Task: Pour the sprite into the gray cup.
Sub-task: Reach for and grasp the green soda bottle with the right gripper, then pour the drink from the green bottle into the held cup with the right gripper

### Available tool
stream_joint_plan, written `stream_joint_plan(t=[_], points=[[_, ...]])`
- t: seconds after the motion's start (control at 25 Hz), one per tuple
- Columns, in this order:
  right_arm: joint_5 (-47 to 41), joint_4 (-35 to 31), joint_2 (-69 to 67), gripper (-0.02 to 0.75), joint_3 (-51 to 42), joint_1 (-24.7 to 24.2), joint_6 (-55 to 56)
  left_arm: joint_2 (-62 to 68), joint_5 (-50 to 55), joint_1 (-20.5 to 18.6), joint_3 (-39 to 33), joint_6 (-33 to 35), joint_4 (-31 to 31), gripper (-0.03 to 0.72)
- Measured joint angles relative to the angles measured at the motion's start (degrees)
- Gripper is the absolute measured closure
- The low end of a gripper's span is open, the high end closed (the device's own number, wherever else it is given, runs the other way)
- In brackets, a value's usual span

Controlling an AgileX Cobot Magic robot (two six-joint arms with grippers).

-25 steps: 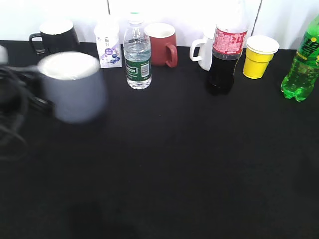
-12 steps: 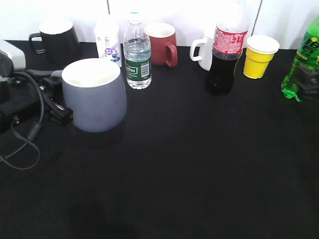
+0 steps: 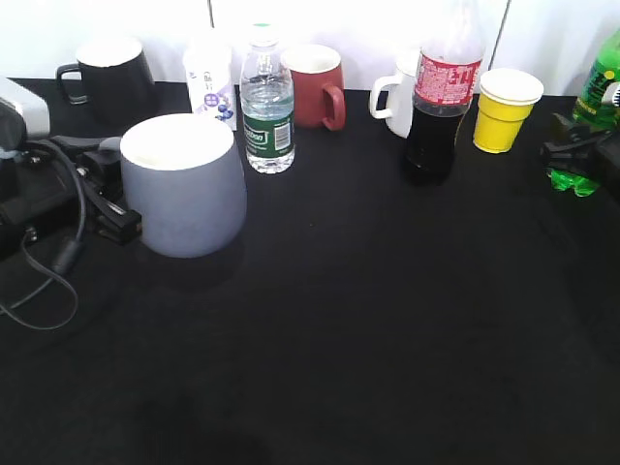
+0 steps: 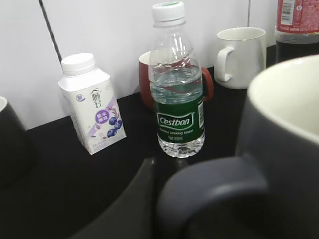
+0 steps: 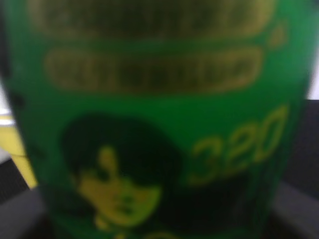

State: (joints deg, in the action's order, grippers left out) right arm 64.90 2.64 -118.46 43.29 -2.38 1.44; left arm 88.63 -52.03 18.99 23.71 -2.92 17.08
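The gray cup (image 3: 184, 189) is held above the black table at the left, white inside, and fills the right of the left wrist view (image 4: 286, 149). My left gripper (image 3: 108, 199) is at its left side, shut on the loop handle (image 4: 214, 189). The sprite (image 3: 603, 82) stands at the far right edge. Its green-yellow label fills the blurred right wrist view (image 5: 159, 124). My right gripper (image 3: 581, 153) is around the bottle's lower part. I cannot tell whether its jaws grip.
Along the back stand a black mug (image 3: 111, 70), a small milk carton (image 3: 209, 82), a water bottle (image 3: 266, 107), a dark red mug (image 3: 312, 85), a white mug (image 3: 395, 97), a cola bottle (image 3: 438, 97) and a yellow cup (image 3: 504, 108).
The left gripper brought the gray cup in from the left and holds it still. The right gripper has come in from the right edge onto the sprite.
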Motion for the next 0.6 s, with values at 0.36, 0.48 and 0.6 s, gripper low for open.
stream_joint_plan(t=[0.36,0.48,0.6], points=[[1.7,2.2,16.7,0.302,-15.4,3.0,-5.7,0.0,0.0,0.0,0.0,-1.4,4.9,0.628],[-2.2,2.6,25.7,0.302,-18.7,13.8,-12.5,0.0,0.0,0.5,0.0,-2.0,7.9,0.628],[-6.8,2.9,26.9,0.303,-18.4,24.0,-22.0,0.2,-1.1,3.0,0.0,-2.2,8.3,0.628]])
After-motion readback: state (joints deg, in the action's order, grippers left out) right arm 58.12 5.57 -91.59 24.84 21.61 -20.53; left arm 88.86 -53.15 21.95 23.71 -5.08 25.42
